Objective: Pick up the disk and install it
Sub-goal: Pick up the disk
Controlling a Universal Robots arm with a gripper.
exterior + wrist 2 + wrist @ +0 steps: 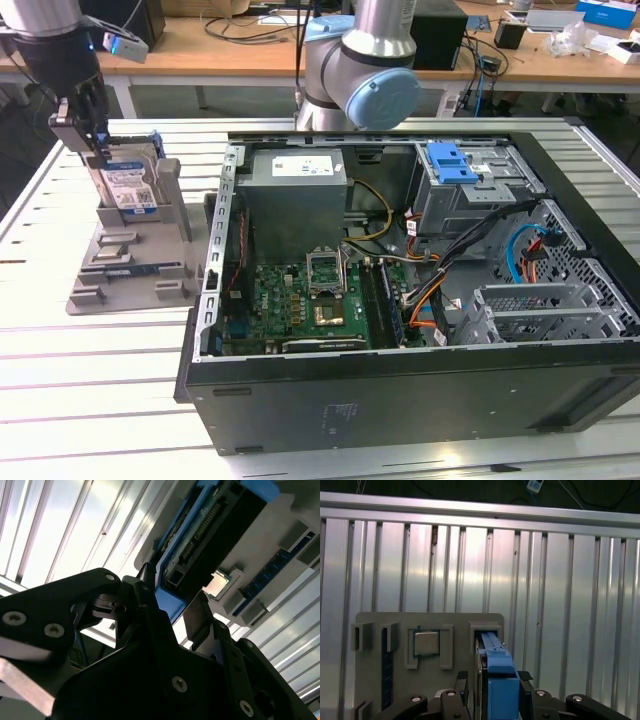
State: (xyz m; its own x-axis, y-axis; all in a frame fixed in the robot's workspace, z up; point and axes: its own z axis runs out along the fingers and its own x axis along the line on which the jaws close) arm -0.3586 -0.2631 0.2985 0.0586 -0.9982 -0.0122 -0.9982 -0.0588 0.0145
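The disk (pixel 127 186) stands upright on its edge in a slot of the grey holder (pixel 135 262) at the exterior view's left, silver with a white-and-blue label and a blue bracket. My gripper (pixel 97 148) comes down on its top edge from above. In the first wrist view the blue bracket (pixel 500 680) sits between my two black fingers (pixel 462 681), and the gripper (pixel 494 679) is part open around it. In the second wrist view the disk (pixel 210 525) reaches away from the gripper (pixel 174 599), its connector edge showing.
An open computer case (pixel 560 190) lies on the slatted metal table (pixel 90 400) to the exterior view's right of the holder. Inside are a grey power supply (pixel 296 172) and a drive cage with a blue latch (pixel 452 160). A processor chip (pixel 426 643) rests in the holder.
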